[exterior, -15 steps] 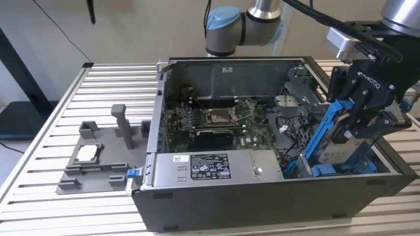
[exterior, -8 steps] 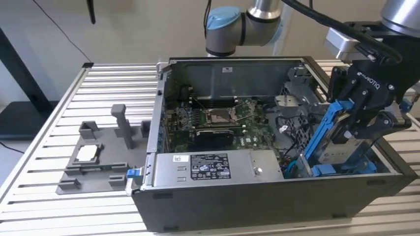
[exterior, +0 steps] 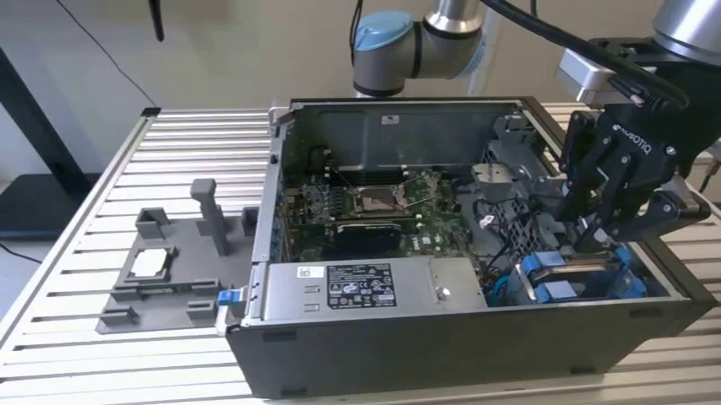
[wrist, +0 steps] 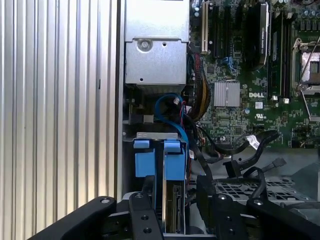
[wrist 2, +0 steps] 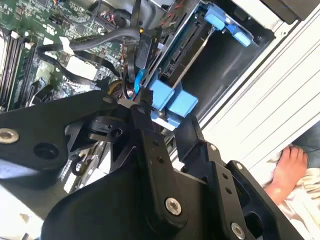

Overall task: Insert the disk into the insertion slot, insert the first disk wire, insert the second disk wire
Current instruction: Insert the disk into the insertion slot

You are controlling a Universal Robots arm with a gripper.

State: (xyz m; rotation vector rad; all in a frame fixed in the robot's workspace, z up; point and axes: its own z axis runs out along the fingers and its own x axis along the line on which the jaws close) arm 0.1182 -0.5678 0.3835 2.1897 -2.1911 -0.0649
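Disk (wrist: pixel 172 207) edge-on, silver-grey, blue-framed

On the slatted worktop (exterior: pixel 67 337), one open computer case (exterior: pixel 451 354) and one grey fixture plate (exterior: pixel 169 283) are counted. The plate lies near the worktop's edge at the exterior view's left, and one robot arm (exterior: pixel 417 38) carrying one gripper (exterior: pixel 592 245) is seen over the case. Inside the case, one motherboard (exterior: pixel 428 198), one processor socket (exterior: pixel 374 200), one labelled power-supply box (exterior: pixel 360 291) and one disk (wrist: pixel 172 210) are counted. In the first wrist view, two blue carrier tabs (wrist: pixel 144 160) are counted side by side on the disk, and one finned silver heatsink (wrist: pixel 226 94) on the motherboard.
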